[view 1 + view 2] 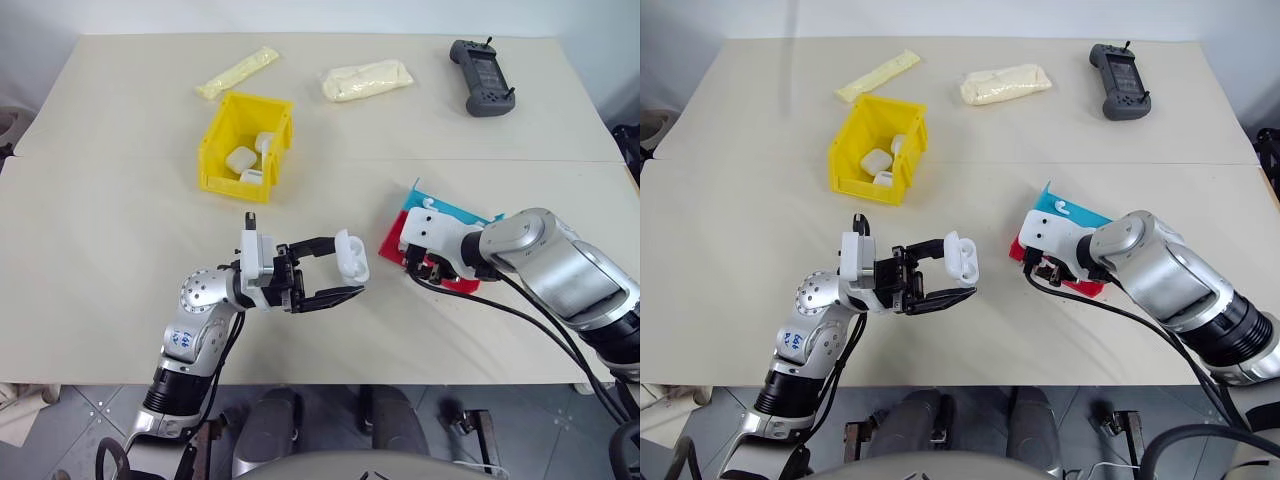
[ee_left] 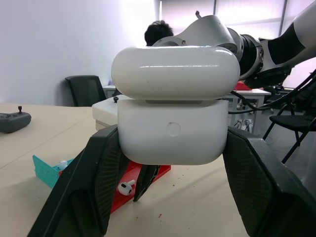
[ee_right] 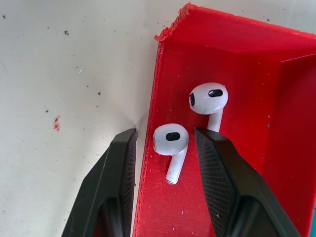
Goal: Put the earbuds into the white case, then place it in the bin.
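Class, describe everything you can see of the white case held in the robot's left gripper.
The white case is small, glossy, rounded plastic, with a lid seam across it and a small round button on its lower body. Its lid looks slightly raised. The left gripper clamps it between two black fingers, holding it above the table, clear of the surface, between the yellow bin and the red tray.

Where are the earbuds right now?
Two earbuds lie in the red tray and another in the blue tray beside it, right of centre on the table; the right pincer straddles one bud.
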